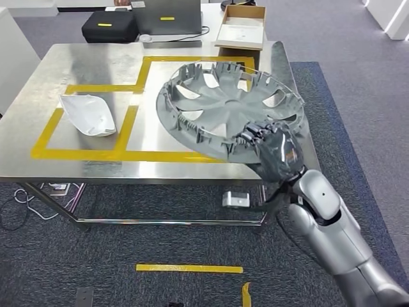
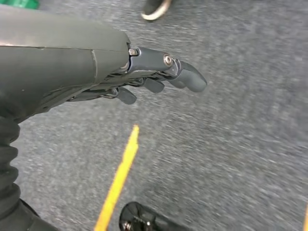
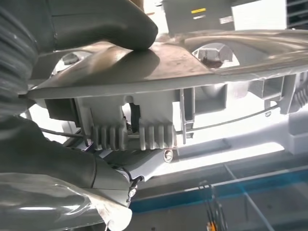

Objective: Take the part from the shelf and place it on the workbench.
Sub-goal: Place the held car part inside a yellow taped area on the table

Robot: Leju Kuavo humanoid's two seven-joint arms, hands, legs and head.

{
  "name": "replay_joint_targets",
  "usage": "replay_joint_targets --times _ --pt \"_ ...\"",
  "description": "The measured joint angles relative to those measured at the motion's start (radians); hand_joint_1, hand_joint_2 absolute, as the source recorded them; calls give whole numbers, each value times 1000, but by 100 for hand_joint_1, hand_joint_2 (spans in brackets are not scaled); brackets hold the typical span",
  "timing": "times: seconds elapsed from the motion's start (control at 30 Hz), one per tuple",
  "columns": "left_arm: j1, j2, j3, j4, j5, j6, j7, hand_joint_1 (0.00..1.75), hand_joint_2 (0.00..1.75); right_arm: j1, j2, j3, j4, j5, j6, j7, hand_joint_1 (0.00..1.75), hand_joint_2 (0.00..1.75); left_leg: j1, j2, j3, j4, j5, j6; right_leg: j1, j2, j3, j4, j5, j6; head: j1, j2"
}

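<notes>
Grey ribbed plastic wheel cover [image 1: 227, 105]

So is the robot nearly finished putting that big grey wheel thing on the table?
Nearly. The wheel cover is already off the shelf and over the steel workbench, tilted. The right robot hand grips its near rim. Left to do: lay it flat and let go. The left robot hand hangs over the carpet, holding nothing.

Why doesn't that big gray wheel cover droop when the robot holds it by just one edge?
The wheel cover is probably stiff moulded plastic: held at the rim by the right hand, it keeps its dish shape. Its open spokes suggest it is light for its size. The rim clips look thin, so they might snap if knocked.
</notes>
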Motion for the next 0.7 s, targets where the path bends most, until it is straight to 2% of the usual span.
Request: replay_joint_targets --times 0.03,0.07,0.1,0.2,0.27,0.3,0.37,0.4,0.43,0.47,0.53,0.57,0.6,0.63,0.7 --pt "-10 -2 -4 0 -4 -1 1 0 175 -43 19 3 49 5 4 2 175 175 0 4 28 -67 38 1 0 1 3 1 -3 3 0 0" --pt "-18 -5 -9 0 -8 -3 2 0 175 -88 40 6 107 10 5 4 175 175 -1 6 52 -128 62 4 2 2 3 3 -6 7 0 0" --pt "-27 -8 -13 0 -11 -4 3 0 175 -135 62 9 170 17 2 8 175 175 -3 9 66 -167 72 7 5 2 1 4 -7 12 0 0" --pt "-40 -22 -27 1 -16 -9 2 0 175 -271 134 16 374 46 -14 43 175 175 -4 8 68 -190 65 22 8 1 -9 4 -9 25 0 0" --pt "-44 -28 -36 1 -20 -9 0 0 175 -334 177 20 483 61 -38 77 175 175 -2 7 72 -195 65 34 7 1 -24 32 -30 32 3 0" --pt "-46 -31 -41 1 -22 -9 -3 0 175 -358 195 21 530 62 -59 91 175 175 0 6 74 -198 65 40 6 1 -47 77 -54 34 5 0" --pt "-48 -39 -49 1 -28 -14 -21 0 175 -389 224 20 610 58 -119 112 175 175 -2 4 75 -198 63 48 7 3 -121 217 -106 34 9 0" --pt "-48 -44 -54 1 -32 -20 -35 0 175 -398 234 19 643 57 -150 123 175 175 -3 3 77 -197 61 50 7 3 -156 275 -119 34 9 0" --pt "-47 -49 -60 1 -36 -27 -52 0 175 -405 243 15 673 57 -177 134 175 175 -3 1 79 -197 59 52 8 3 -178 302 -113 34 9 0" --pt "-47 -55 -67 1 -41 -32 -64 0 175 -411 251 11 701 60 -194 146 175 175 -4 -1 83 -197 56 53 8 3 -182 289 -87 32 9 0" --pt "-47 -68 -82 1 -53 -34 -79 0 175 -431 261 4 752 76 -204 173 175 175 -4 -7 92 -196 50 51 11 3 -142 168 -1 22 9 0" --pt "-48 -74 -90 1 -58 -32 -80 0 175 -442 264 2 776 90 -201 186 175 175 -6 -10 93 -194 47 49 13 3 -115 104 33 16 9 0" --pt "-48 -79 -95 2 -62 -30 -81 0 175 -453 268 2 798 105 -197 199 175 175 -7 -11 91 -193 46 45 16 3 -93 53 49 11 9 0" --pt "-47 -82 -100 2 -64 -27 -80 0 175 -462 272 3 817 121 -193 210 175 175 -7 -12 87 -192 47 40 19 3 -82 28 52 8 8 0" --pt "-43 -88 -108 3 -64 -24 -79 0 175 -472 278 4 846 149 -189 224 175 175 -6 -12 83 -193 49 30 19 5 -74 13 46 5 10 0"
